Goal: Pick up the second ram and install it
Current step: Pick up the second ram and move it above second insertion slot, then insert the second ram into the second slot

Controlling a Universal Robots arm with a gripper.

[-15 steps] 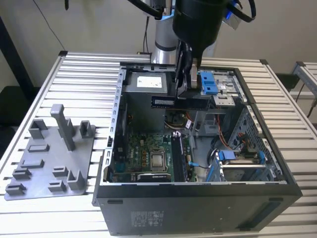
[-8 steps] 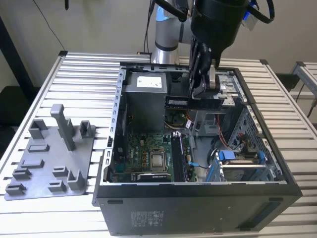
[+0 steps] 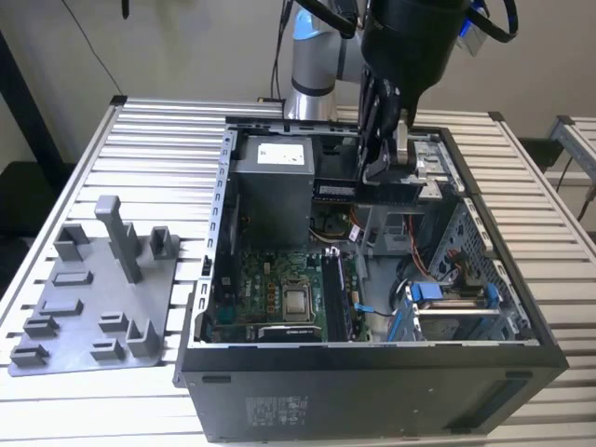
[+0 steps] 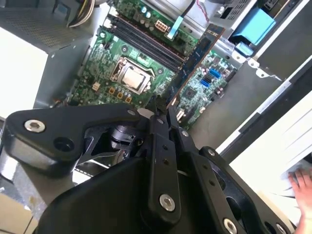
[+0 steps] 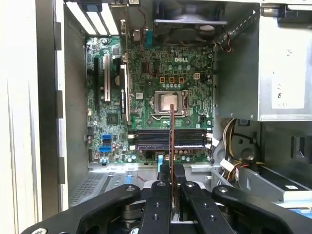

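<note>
My gripper [image 3: 377, 166] hangs above the open computer case [image 3: 214, 233], shut on the second ram [image 4: 195, 57], a long, thin dark stick. In the first wrist view the ram [image 5: 171, 134] appears edge-on, running out from between the fingers of the gripper [image 5: 171, 171] over the memory slots [image 5: 168, 139]. In the second wrist view the gripper [image 4: 163, 111] clamps one end of the stick, which is in the air above the motherboard [image 4: 102, 68]. The memory slots [image 3: 337, 298] lie below, beside the silver processor chip [image 3: 298, 300].
A gray holder plate [image 3: 93, 298] with upright posts lies on the slatted table at the exterior view's left. Inside the case sit a power supply [image 3: 270, 186], loose cables [image 5: 234, 141] and a blue-handled drive bay [image 3: 447, 293]. A person's hand [image 4: 302, 187] is beside the case.
</note>
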